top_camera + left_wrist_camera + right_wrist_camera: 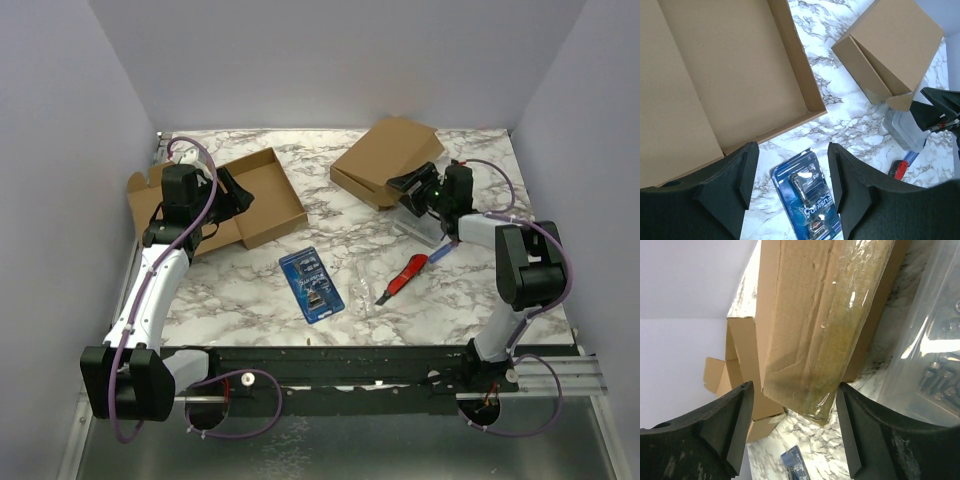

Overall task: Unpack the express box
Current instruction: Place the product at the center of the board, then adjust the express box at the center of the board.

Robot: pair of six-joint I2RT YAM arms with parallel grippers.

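Fingers [740, 182] of the left gripper [792, 187] are wide apart and hold nothing. Right between them, lower down on the marble table [850, 120], lies one blue card pack [812, 200]. Just past one finger sits an open brown box [740, 65]. It faces up and is bare inside. Far past the other finger is a second brown box [890, 45]. Near that box lie one red cutter [897, 170] and one clear bag [905, 130].

The right gripper [795, 427] has its fingers apart too. The second brown box fills the gap just past its tips. Its long side runs away from them, with shiny tape on it. I cannot tell if they touch it.
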